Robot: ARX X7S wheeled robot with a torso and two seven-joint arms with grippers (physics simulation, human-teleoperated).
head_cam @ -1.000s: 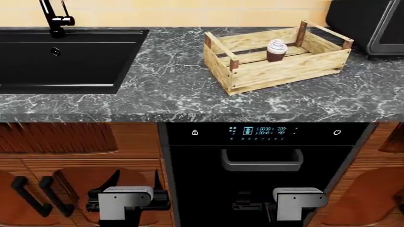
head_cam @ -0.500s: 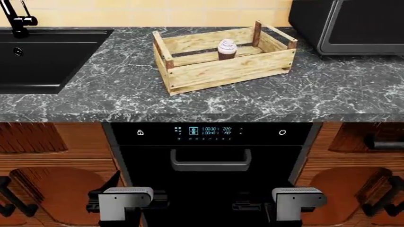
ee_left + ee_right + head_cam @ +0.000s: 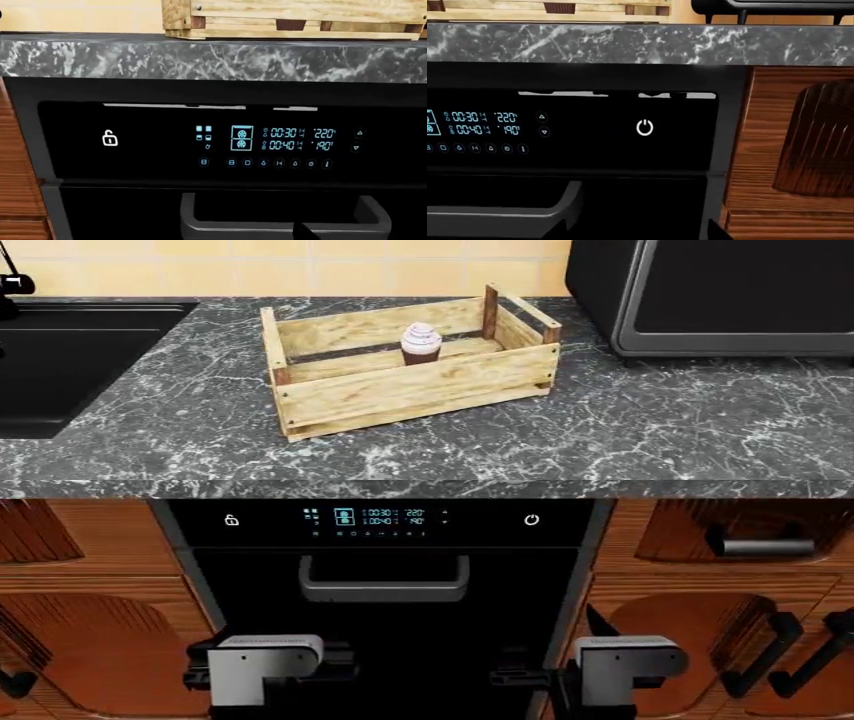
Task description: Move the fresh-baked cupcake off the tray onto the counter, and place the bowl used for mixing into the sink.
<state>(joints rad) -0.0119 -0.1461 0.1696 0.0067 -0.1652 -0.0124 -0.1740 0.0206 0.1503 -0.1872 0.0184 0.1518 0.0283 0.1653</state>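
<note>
Grey-and-black, my two grippers sit at the bottom of the head view, the left gripper [image 3: 267, 665] lower left and the right gripper [image 3: 627, 665] lower right, both down in front of the black built-in oven [image 3: 384, 580] and well below the worktop. Neither has hold of anything; how wide their jaws stand I cannot tell, as the fingertips are hidden in the head view and barely show at the bottom edge of both wrist views.

Beyond them, the dark grey-black marble-look counter [image 3: 667, 430] crosses the middle of the frame. On it, upper centre, stands the shallow crate-like tray of pale wooden slats [image 3: 414, 380], and the small cupcake with dark brown base and whitish top [image 3: 420, 343] stands upright inside it, towards its rear. At the far upper left only a corner of the matte black sink [image 3: 67, 350] shows. A black countertop appliance [image 3: 721, 295] fills the upper right.

The patterned mixing bowl appears in none of my views. By my reading, neither half of the job is done: the cupcake has yet to be lifted out, and the bowl has yet to be found.
</note>
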